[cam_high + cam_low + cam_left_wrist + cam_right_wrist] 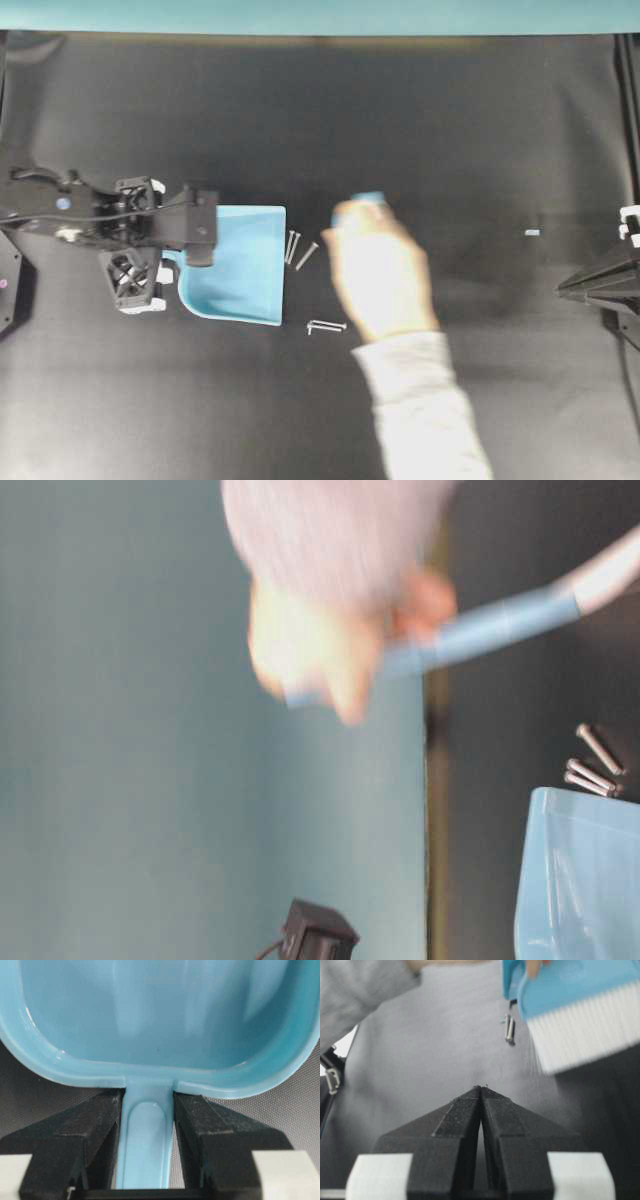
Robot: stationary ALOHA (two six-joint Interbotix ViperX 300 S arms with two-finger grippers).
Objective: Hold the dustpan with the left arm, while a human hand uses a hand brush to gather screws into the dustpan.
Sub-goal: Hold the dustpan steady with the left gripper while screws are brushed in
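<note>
Left wrist: left pincer (146,1110) grips dustpan (160,1020) handle; no writing legible.

Dustpan (160,1010) glossy smooth plastic; screws (297,250) prob. metal; table cloth (450,120) matt.

The black left arm (90,210) with thin exposed cables is lying stretched out low and level, its boxy left gripper (200,228) pointing nearly straight down at the table. In its wrist view the two black fingers (97,1132) are pressing from either side on the short handle of the light blue plastic dustpan (160,1015), whose tray is sitting straight ahead of the fingertips. The matching black right arm (600,285) is resting folded at the right edge; its right gripper (481,1091) is pointing forward with the jaws pressed together, nothing between them. The bare, light-skinned human hand (380,275) with a grey sleeve cuff is gripping the light blue hand brush (580,1005), blurred.
</note>
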